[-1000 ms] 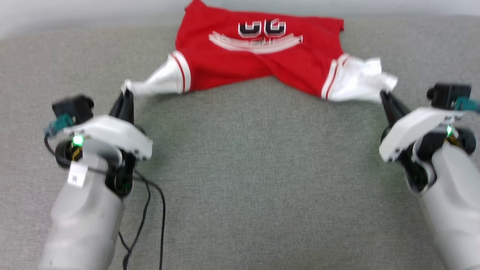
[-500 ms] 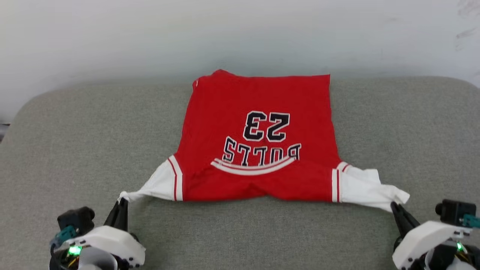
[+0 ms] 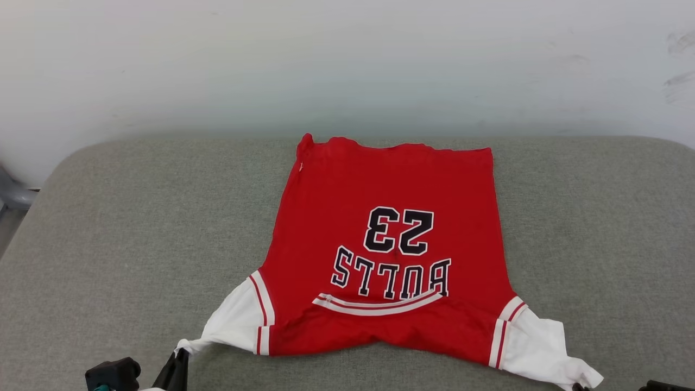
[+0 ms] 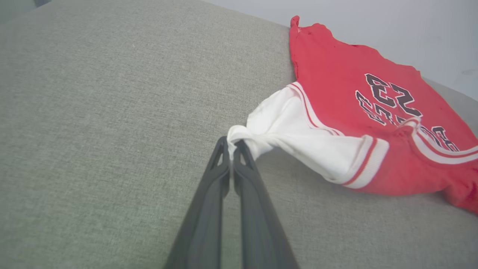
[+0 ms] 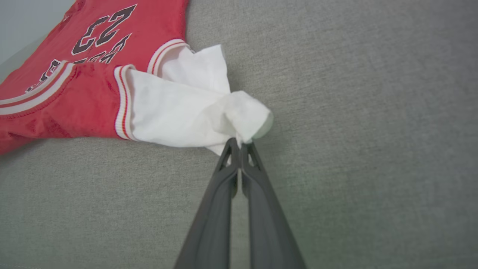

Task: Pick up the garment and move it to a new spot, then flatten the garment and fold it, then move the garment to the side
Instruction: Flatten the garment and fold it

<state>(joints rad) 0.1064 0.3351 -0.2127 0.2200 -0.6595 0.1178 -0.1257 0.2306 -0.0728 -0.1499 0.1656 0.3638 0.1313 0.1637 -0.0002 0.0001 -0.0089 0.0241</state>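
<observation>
**A:** Where is the garment found?

**B:** The garment (image 3: 385,239) is laid on the grey cushion (image 3: 108,244), toward its far edge, close to the pale wall (image 3: 347,65). The red body is spread mostly flat, with the printed side up. From the head view the lettering (image 3: 396,255) "BULLS 23" is read upside down, so the striped collar trim (image 3: 374,304) is turned toward the robot and the hem toward the wall.

**A:** How is the left gripper seen?

**B:** The left gripper (image 4: 231,144) is closed completely, and the tip of the left sleeve (image 4: 295,130) is pinched between its fingertips. The white cloth is drawn out into a narrow, twisted point. A shadow is seen under the sleeve, so this part is held a little above the cushion.

**A:** And the right gripper?

**B:** The right gripper (image 5: 239,144) is also closed completely, on the end of the right sleeve (image 5: 179,112). Here the cloth is more bunched, and a small fold is seen hanging over the fingertips. A shadow is seen below this sleeve as well.

**A:** How are the two sleeves placed against the body?

**B:** They are stretched outward to both sides and toward the robot, well apart from each other, while the red middle part is left resting on the cushion between them.
</observation>
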